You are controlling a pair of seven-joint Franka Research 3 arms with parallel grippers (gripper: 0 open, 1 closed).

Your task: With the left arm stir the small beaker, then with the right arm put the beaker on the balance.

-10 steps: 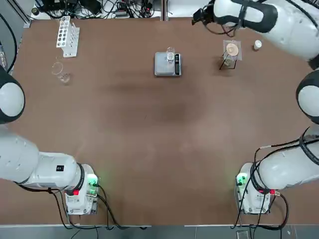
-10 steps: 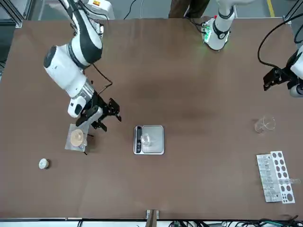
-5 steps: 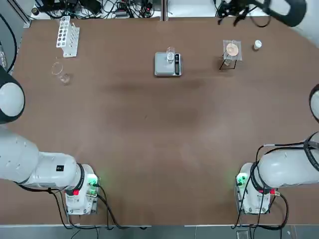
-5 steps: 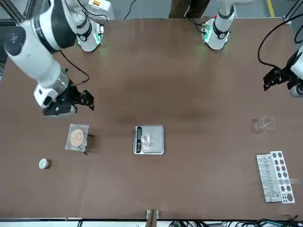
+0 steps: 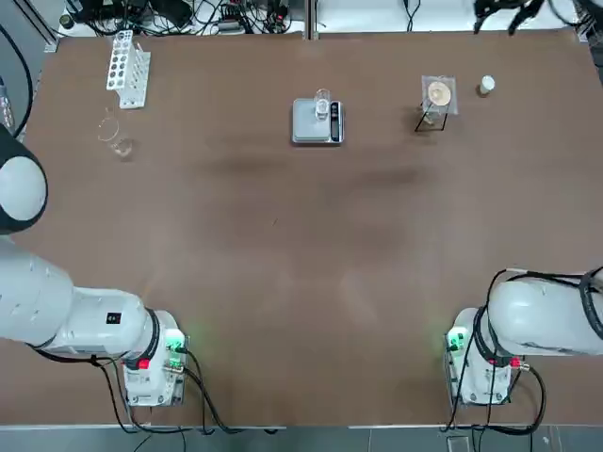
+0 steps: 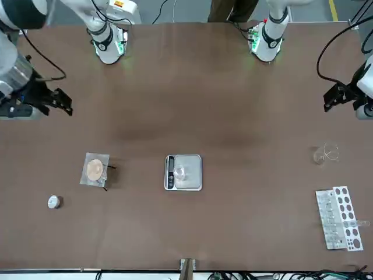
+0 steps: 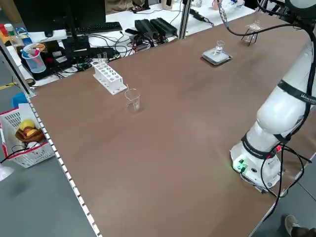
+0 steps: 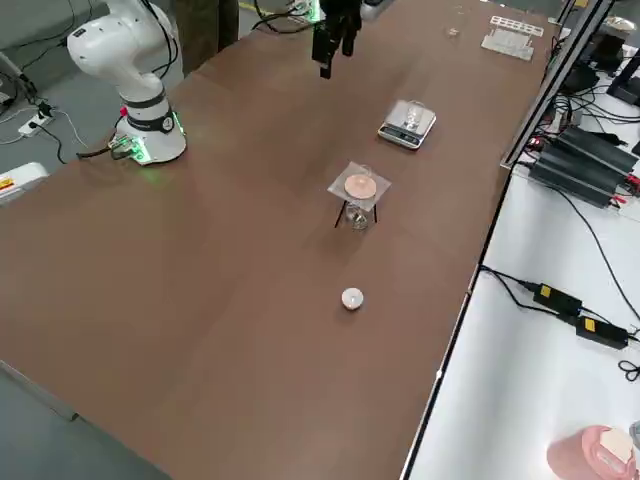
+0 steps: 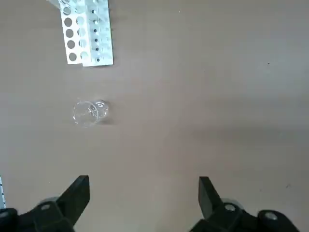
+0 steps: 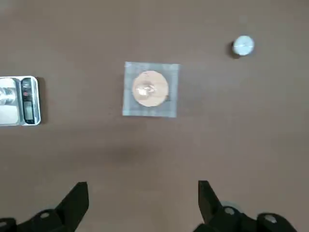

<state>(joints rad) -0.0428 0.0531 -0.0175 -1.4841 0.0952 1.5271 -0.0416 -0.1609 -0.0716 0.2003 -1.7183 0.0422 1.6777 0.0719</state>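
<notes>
The test-tube rack [image 5: 126, 69] stood at the far left of the table [image 5: 301, 282], and a wider glass vessel [image 5: 117, 139] stood near it. The left gripper [image 9: 144, 193] hung high above that side. Its jaws were spread wide and held nothing. Past the tips of those jaws lay the glass vessel, and the rack lay farther out beyond it. Neither one touched the jaws.

In the middle of the far side sat the balance [image 5: 317, 121]. The small beaker [image 5: 322, 102] stood upright on its metal plate, next to the dark strip with the display. It was well apart from both grippers.

To the right of the balance was a small stand with a square mesh and a round tan disc [image 5: 438, 92] on top. A little white cap [image 5: 486, 86] lay just beside it.

The right gripper [image 10: 143, 198] hung high over the far right part of the table. Its 2 jaws were wide apart and empty. The mesh stand lay straight out ahead of them. The balance with the beaker sat off to one side of the jaws, and the white cap sat off to the other side.
</notes>
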